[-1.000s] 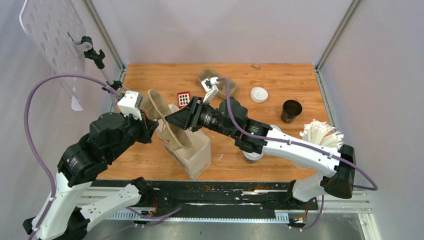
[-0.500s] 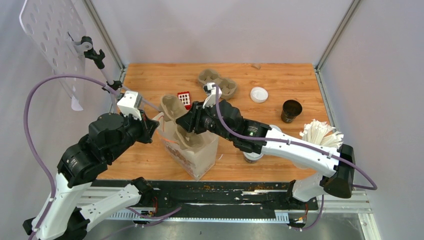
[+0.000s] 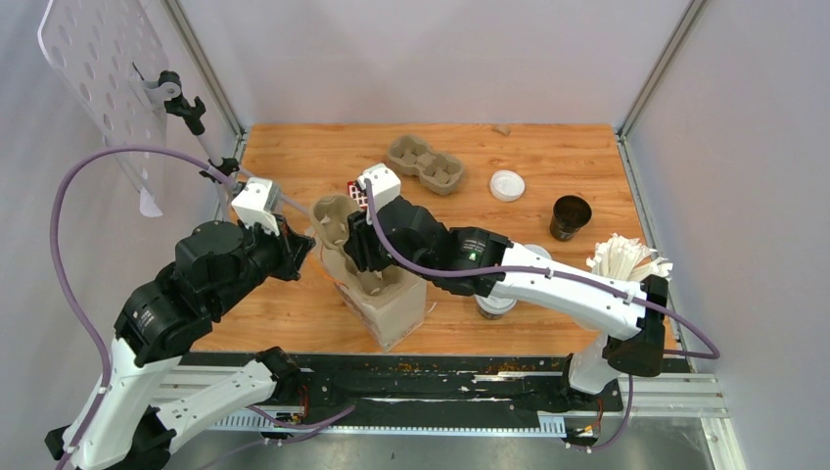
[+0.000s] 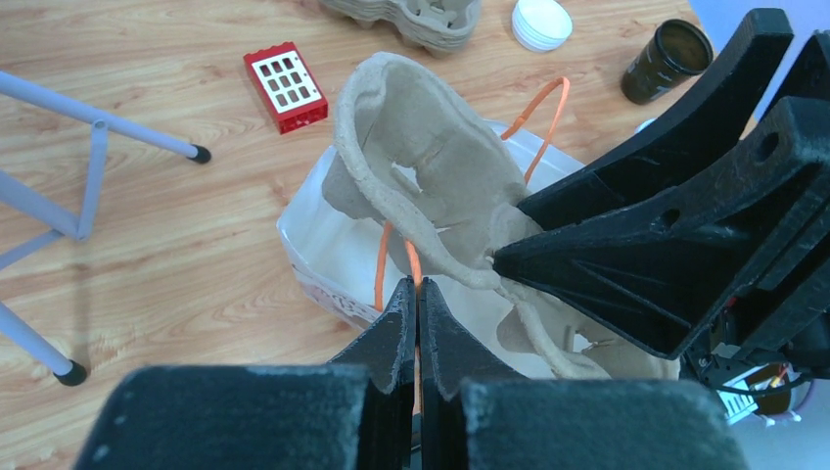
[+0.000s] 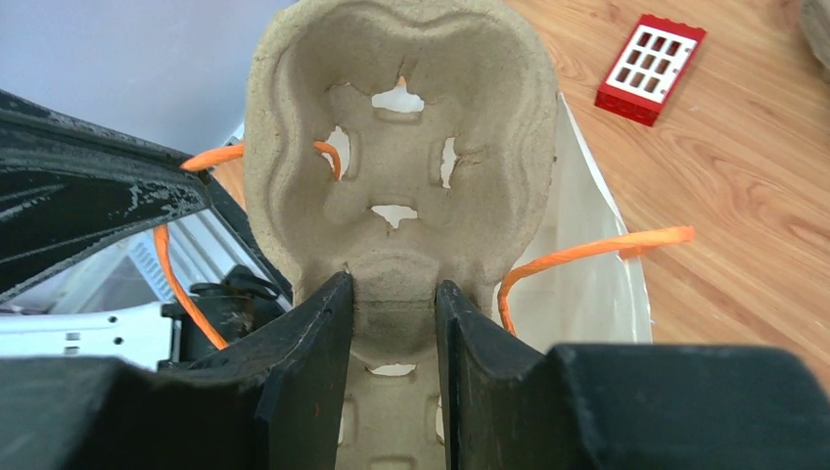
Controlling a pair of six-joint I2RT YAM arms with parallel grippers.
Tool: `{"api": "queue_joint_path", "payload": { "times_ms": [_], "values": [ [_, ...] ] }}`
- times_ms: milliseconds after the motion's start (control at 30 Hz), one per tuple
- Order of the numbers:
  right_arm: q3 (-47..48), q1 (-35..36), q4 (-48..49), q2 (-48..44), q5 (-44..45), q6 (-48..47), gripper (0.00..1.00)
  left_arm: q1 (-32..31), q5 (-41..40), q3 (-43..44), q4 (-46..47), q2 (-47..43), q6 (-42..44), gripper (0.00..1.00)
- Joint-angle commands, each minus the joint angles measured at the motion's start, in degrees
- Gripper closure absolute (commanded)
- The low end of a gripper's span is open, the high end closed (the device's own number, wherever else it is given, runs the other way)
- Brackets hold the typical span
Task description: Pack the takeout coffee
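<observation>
The right gripper (image 5: 393, 294) is clenched on the near rim of a pulp tray (image 5: 391, 147), which stands tilted in the mouth of a white bag (image 3: 401, 305) at the near middle of the table (image 3: 548, 147). The left gripper (image 4: 418, 294) is pinched tight on an orange handle (image 4: 380, 274) at the bag's left rim. No coffee is in the bag. An open cup (image 3: 571, 217) stands far right on the table, well apart from the bag, with a white lid (image 3: 506, 184) lying just to its far left. A lidded cup (image 3: 494, 305) sits right of the bag, mostly hidden under the right arm. A second tray (image 3: 424, 164) lies at the far middle, a red block (image 4: 286, 86) is near the bag's far side, and white sticks (image 3: 626, 259) stand at the right edge.
</observation>
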Motion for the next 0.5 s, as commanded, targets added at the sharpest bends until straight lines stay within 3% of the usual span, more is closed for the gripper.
{"api": "queue_joint_path", "payload": {
  "times_ms": [0,467],
  "values": [
    [2.7,1.2,-6.5,0.1,6.2,-2.9,0.72,-0.1,0.9,-0.4,2.6,-0.4,-1.2,1.0],
    [0.7,1.4,-4.4,-0.6,8.4,-8.5,0.72,-0.2,1.4,-0.6,3.1,-0.3,-1.6,1.0]
  ]
}}
